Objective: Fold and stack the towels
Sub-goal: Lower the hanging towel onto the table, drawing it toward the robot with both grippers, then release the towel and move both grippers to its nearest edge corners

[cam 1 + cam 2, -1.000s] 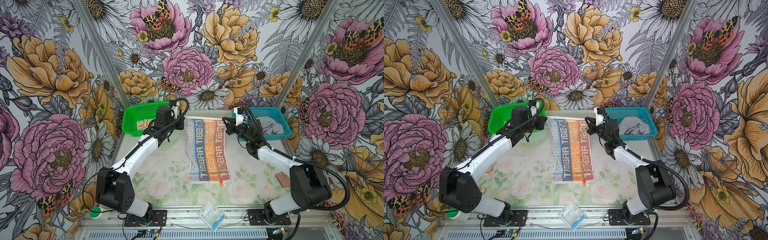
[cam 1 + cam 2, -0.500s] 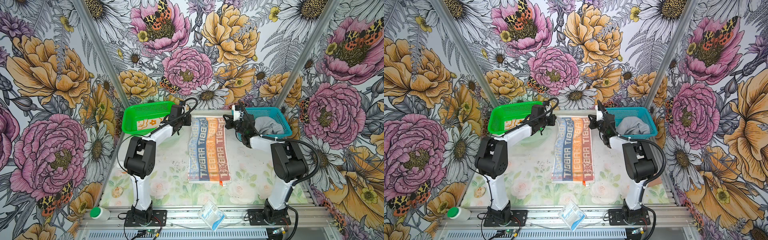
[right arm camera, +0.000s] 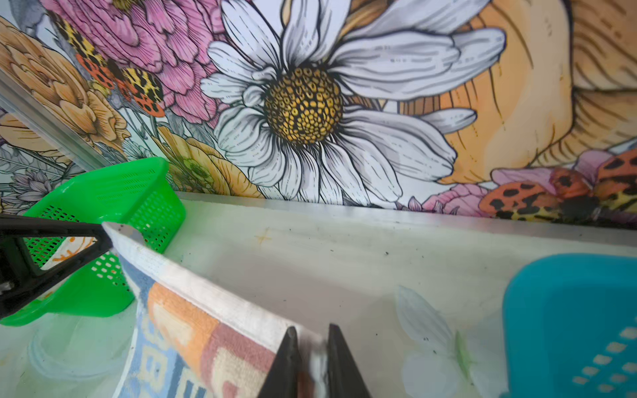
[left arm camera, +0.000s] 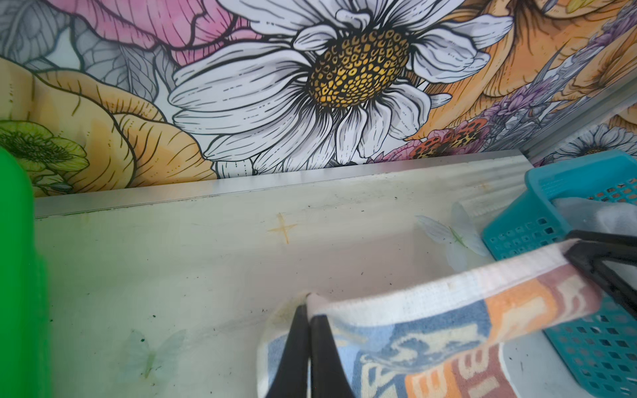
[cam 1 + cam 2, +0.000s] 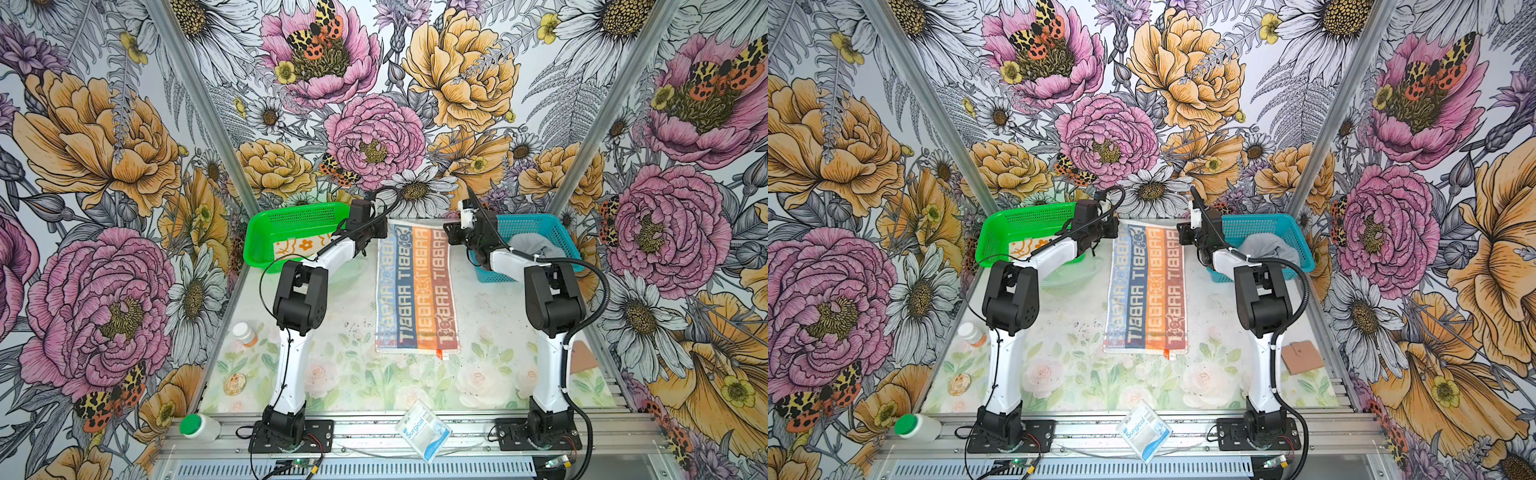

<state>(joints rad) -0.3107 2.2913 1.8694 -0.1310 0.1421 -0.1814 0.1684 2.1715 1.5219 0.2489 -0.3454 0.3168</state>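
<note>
The RABBIT towel (image 5: pixel 417 291) lies along the middle of the worktop (image 5: pixel 345 307), its long axis running 12 to 6 o'clock in both top views. The left gripper (image 4: pixel 307 306) has its jaws closed on the white hem at the 11 o'clock corner. The right gripper (image 3: pixel 310 332) sits at the 1 o'clock corner, jaws slightly parted with blurred hem between them; I cannot tell whether they pinch it. The far hem hangs raised between the two. Each arm is nearest its own corner, so a fold would likely carry that edge toward 6 o'clock. The grey towel (image 5: pixel 534 249) sits in the teal basket (image 5: pixel 532 218) at 2 o'clock, and the flower-print towel (image 5: pixel 301 246) in the green basket (image 5: pixel 291 210) at 10 o'clock.
</note>
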